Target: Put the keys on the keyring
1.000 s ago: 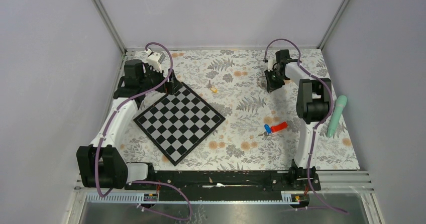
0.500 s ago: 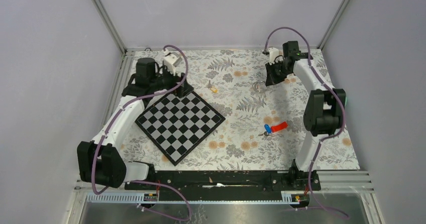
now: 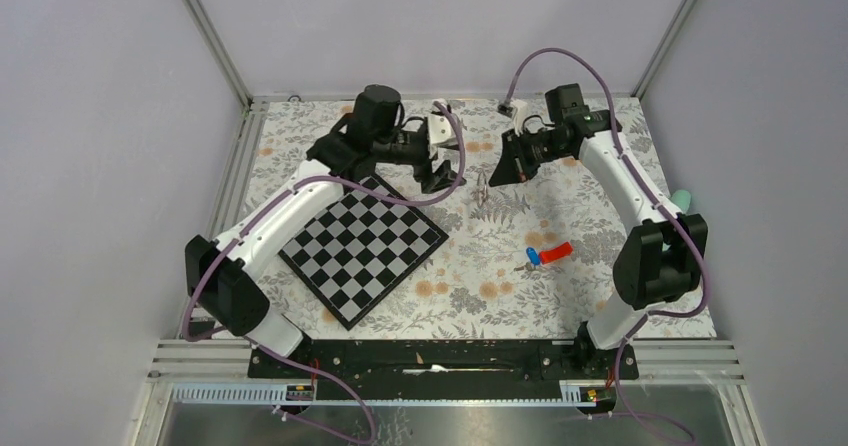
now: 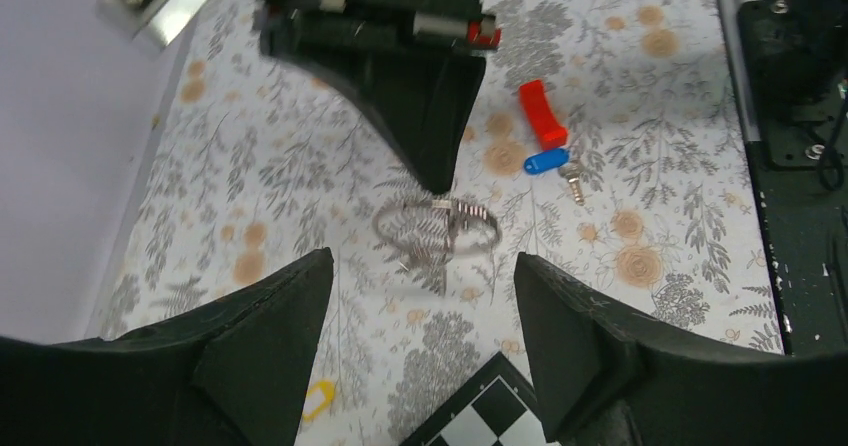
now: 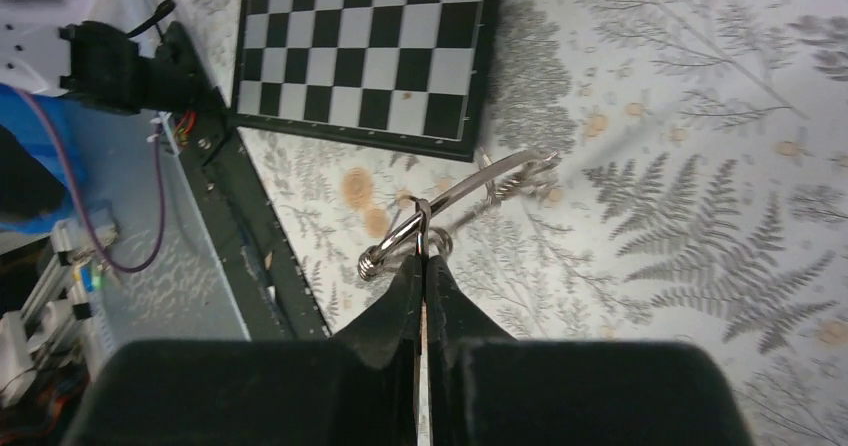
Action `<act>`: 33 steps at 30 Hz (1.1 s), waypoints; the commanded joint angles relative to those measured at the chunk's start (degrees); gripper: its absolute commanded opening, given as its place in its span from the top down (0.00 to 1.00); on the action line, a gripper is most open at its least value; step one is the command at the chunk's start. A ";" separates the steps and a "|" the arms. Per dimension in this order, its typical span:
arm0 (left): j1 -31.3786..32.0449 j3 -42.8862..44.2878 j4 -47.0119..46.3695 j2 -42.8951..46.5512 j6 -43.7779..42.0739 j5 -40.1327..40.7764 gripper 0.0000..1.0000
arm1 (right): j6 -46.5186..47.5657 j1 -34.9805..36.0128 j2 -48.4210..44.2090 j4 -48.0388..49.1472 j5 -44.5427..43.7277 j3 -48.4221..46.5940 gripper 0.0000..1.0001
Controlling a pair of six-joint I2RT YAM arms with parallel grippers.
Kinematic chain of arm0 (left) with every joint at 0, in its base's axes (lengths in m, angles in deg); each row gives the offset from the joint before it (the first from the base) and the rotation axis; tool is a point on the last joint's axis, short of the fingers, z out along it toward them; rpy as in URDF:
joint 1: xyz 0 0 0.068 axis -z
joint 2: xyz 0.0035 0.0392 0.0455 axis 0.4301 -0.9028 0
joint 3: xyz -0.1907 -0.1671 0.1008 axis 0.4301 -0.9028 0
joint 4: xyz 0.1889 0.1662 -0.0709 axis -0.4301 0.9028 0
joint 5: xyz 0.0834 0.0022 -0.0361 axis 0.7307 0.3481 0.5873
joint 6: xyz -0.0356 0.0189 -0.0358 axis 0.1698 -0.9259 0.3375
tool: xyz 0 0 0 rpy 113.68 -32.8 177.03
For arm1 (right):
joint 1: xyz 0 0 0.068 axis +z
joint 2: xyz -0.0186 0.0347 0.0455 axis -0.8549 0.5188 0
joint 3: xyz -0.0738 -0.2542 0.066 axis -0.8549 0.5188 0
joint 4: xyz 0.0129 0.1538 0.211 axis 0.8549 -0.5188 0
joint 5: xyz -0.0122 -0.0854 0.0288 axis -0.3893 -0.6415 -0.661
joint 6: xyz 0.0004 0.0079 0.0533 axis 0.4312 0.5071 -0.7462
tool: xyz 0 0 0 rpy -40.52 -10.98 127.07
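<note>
My right gripper [image 5: 422,266] is shut on the silver keyring [image 5: 450,211] and holds it above the floral cloth; both also show in the top view, the gripper [image 3: 499,172] and the ring [image 3: 483,188] at back centre. My left gripper [image 4: 422,261] is open and empty, facing the keyring [image 4: 437,228] from close by, just left of it in the top view [image 3: 445,166]. The blue-capped key [image 3: 533,258] lies on the cloth right of centre with a red tag [image 3: 557,252]; it also shows in the left wrist view [image 4: 547,161]. The yellow-headed key [image 4: 318,398] lies under my left finger.
A black-and-white chessboard [image 3: 357,238] lies tilted at left centre, its corner under my left gripper [image 4: 490,416]. A teal object [image 3: 681,198] peeks out behind the right arm at the right edge. Grey walls enclose the table on three sides.
My right gripper has lifted the keyring and carried it left toward the centre. My left arm has swung right from the chessboard's back corner to face the ring.
</note>
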 commanded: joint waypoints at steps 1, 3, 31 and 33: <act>2.29 2.47 1.25 -2.77 -6.60 -7.11 0.26 | -3.70 2.38 -4.85 1.14 4.27 0.85 1.00; 3.37 1.98 1.27 -3.54 -8.53 -7.42 0.27 | -2.85 2.55 -6.32 1.00 4.74 1.33 1.00; 9.97 3.48 17.53 -4.65 -37.36 -2.96 0.55 | 3.40 7.30 -18.59 2.66 8.51 16.08 1.00; 11.25 3.86 17.58 -5.05 -37.65 -1.51 0.55 | 3.30 7.30 -18.75 2.73 8.62 16.37 1.00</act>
